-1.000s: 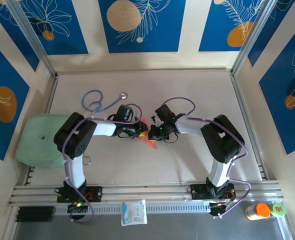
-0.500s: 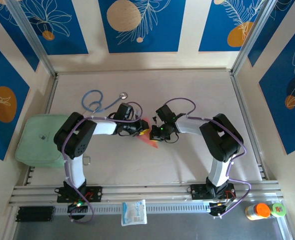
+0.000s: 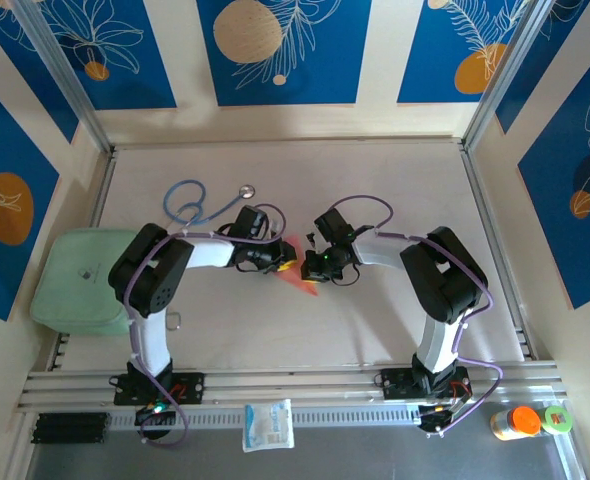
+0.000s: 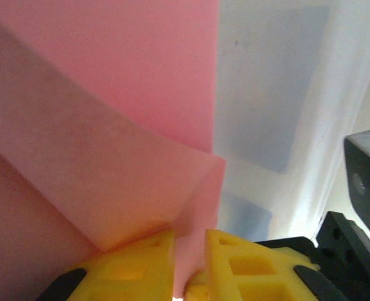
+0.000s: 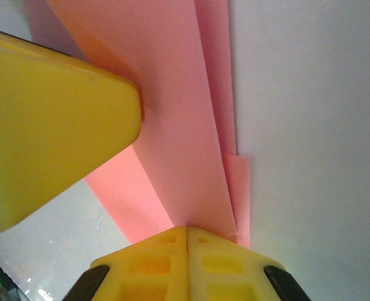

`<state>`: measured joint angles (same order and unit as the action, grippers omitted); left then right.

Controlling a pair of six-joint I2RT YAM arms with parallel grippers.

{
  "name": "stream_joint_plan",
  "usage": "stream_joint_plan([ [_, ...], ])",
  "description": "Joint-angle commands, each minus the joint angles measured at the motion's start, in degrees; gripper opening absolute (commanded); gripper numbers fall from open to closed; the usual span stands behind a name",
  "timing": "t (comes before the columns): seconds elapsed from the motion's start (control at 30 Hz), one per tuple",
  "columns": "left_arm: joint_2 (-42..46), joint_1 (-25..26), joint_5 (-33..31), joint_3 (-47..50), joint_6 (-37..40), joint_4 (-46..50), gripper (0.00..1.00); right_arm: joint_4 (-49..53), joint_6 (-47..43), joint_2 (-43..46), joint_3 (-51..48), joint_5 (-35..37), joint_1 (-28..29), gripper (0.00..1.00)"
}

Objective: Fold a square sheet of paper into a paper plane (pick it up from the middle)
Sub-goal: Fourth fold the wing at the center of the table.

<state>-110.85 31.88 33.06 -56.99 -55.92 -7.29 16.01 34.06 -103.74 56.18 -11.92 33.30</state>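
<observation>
The salmon-pink paper [image 3: 297,266] is folded into a narrow layered shape and hangs between the two grippers at mid table. In the left wrist view my left gripper [image 4: 189,263] has its yellow fingers [image 4: 135,260] part open at a folded edge of the paper [image 4: 110,125]. In the right wrist view my right gripper [image 5: 187,241] is shut on the paper [image 5: 172,125], whose layered folds fan out ahead of the jaws. The left gripper's yellow finger [image 5: 47,119] presses the paper from the left. From above, the left gripper [image 3: 281,262] and right gripper [image 3: 309,266] nearly touch.
A blue looped stethoscope [image 3: 200,203] lies behind the left arm. A pale green pad [image 3: 80,280] sits at the left edge. A white packet with blue print [image 3: 268,425] lies on the front rail. An orange-capped bottle [image 3: 516,422] stands at the front right.
The right gripper keeps its hold on the paper, and the left stays part open at it; the pair has shifted very slightly, with the paper between them hardly moving.
</observation>
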Motion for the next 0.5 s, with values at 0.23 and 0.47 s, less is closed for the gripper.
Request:
stream_joint_plan([
  [0.23, -2.53, -0.40, -3.77, -2.71, 1.77, 8.69, 0.21, 4.72, -1.29, 3.47, -2.07, -2.71, -0.30, 0.08],
  [0.47, -2.78, -0.38, -3.91, -2.68, 1.75, 9.10, 0.21, 5.70, -0.58, 4.60, -4.36, -3.53, -0.32, 0.08],
])
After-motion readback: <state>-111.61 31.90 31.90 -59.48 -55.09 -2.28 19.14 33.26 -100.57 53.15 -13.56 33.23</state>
